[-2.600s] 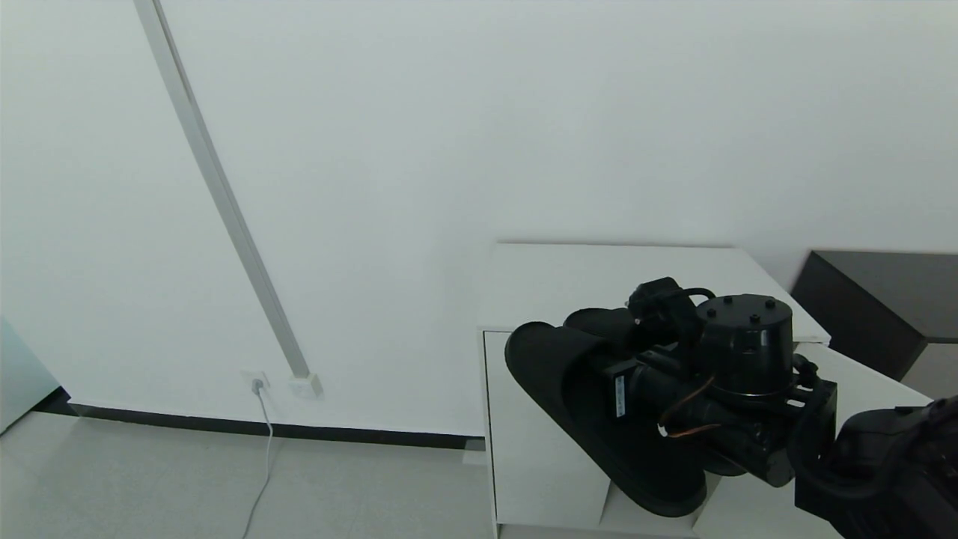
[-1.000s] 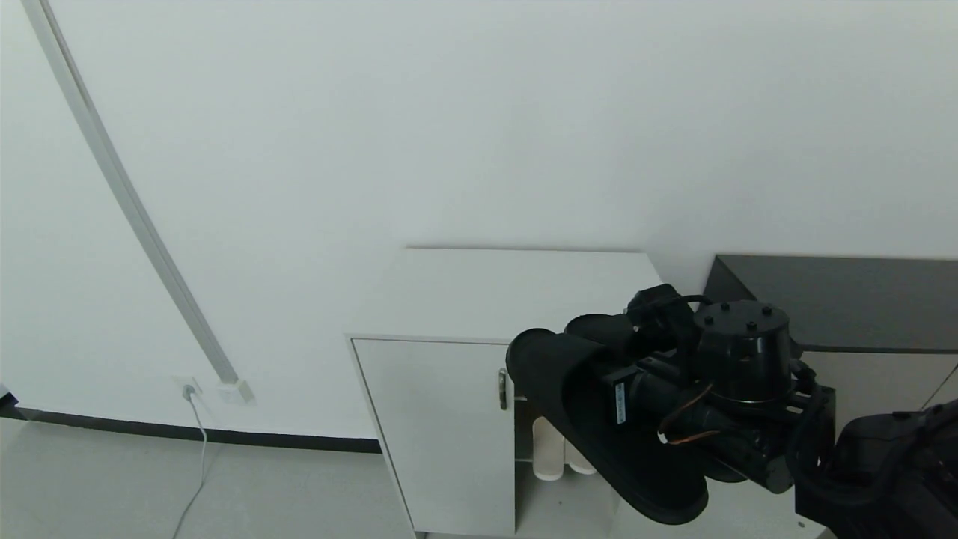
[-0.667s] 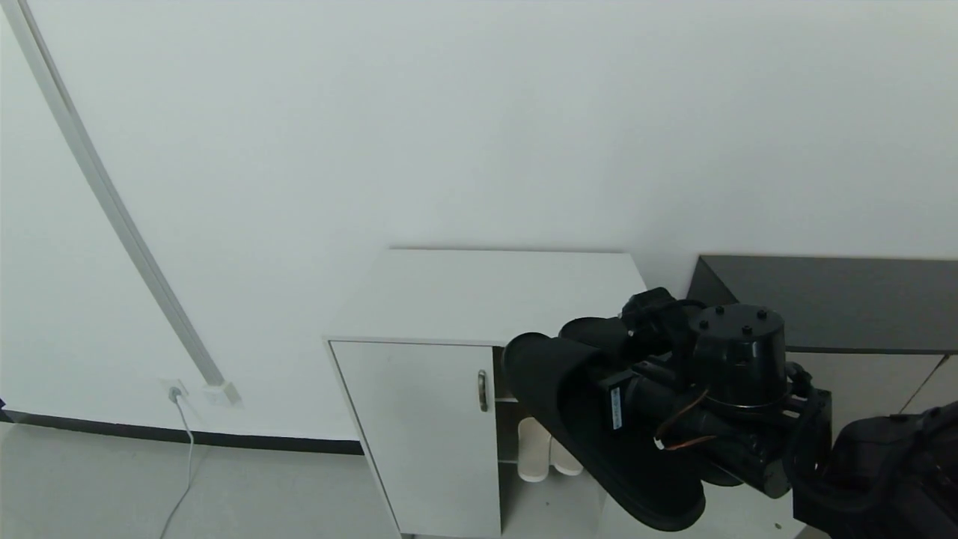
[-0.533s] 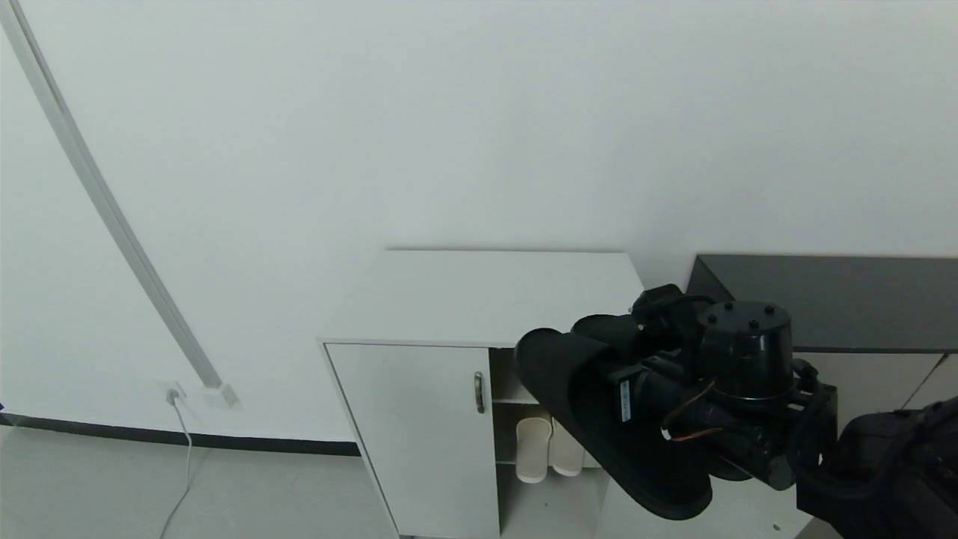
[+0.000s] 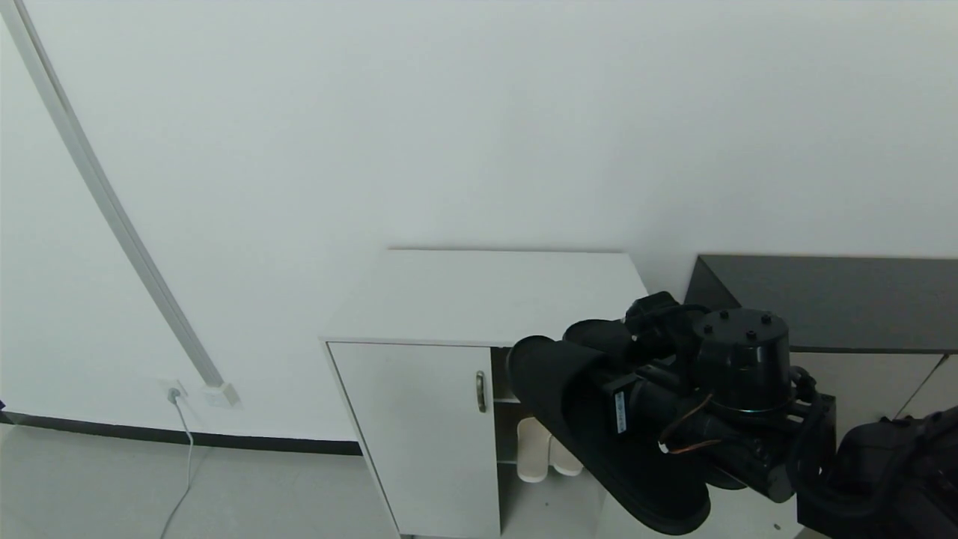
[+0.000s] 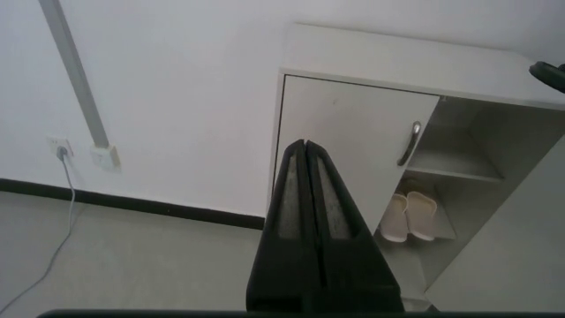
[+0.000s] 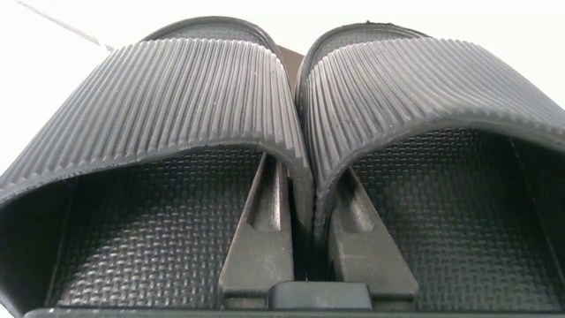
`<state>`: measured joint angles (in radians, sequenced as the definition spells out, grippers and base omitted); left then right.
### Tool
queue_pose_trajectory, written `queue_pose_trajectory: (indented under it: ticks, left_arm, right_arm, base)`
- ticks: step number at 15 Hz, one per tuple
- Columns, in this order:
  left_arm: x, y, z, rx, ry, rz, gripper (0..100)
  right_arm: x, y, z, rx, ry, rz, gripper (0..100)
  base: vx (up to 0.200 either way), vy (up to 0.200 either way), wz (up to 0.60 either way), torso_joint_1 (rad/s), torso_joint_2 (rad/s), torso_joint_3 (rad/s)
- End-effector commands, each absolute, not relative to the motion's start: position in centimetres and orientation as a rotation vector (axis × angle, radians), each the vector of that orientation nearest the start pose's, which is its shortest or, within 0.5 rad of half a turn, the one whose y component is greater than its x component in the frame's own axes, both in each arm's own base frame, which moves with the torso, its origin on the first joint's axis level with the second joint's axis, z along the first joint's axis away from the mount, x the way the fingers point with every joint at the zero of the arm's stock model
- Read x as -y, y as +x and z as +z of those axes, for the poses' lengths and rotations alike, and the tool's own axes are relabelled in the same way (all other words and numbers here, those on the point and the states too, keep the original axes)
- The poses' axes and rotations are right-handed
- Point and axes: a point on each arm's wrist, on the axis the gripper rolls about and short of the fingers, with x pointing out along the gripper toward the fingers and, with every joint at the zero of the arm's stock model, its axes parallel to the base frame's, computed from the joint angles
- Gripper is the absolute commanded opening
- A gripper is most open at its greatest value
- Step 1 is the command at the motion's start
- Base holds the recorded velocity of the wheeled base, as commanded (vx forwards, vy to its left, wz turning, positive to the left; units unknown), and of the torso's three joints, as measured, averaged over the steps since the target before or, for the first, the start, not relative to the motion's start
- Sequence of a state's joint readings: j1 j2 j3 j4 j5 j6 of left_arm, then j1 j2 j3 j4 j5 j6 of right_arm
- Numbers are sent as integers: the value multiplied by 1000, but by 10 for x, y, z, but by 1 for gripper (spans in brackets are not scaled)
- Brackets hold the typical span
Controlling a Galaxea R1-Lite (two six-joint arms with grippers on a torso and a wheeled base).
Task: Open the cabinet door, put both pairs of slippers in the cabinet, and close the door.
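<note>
**Item: black slippers in right claw, before open cabinet**

- Right gripper (image 7: 305,190): one finger under each strap, pinching the adjoining inner edges of the black slippers (image 5: 599,434). The pair is held in the air, just in front of the cabinet's open side.
- Left gripper (image 6: 305,152): fingers pressed together, holding nothing.
- White cabinet (image 5: 479,296): left door (image 5: 419,434) closed, right compartment open.
- White slippers (image 5: 542,458): side by side on the lower shelf inside.
- Dark cabinet (image 5: 823,299): adjoins on the right.

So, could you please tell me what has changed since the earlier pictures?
The camera swung round, bringing the open side of the cabinet and the white slippers inside into view; the things themselves did not move. The right pincer stays shut on the black slippers.
</note>
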<state>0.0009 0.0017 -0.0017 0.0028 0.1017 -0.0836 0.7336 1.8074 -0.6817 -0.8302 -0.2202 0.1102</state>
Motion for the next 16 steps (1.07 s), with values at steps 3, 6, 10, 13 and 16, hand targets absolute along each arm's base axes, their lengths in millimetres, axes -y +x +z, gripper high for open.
queue_pose_trajectory:
  ticks: [3,6,10,13,16]
  left_arm:
    - [-2,-23,76,3,-84,104,0]
    - [-2,-23,76,1,-84,104,0]
    - [-2,-23,76,1,-84,103,0]
    - [-2,-23,76,1,-84,104,0]
    - [-2,-23,76,1,-84,103,0]
  right_arm:
    - [-206,233,136,-289,-30,501,0]
    - [-206,232,134,-296,-34,500,0]
    - [-205,231,131,-298,-49,503,0]
    - [-205,231,130,-297,-48,505,0]
    - [-206,232,127,-306,-54,503,0]
  base:
    - [0,0,0,-110,235,131]
    - [0,0,0,-162,369,204]
    - [0,0,0,-181,405,232]
    - [0,0,0,-227,523,302]
    - [0,0,0,-222,546,320]
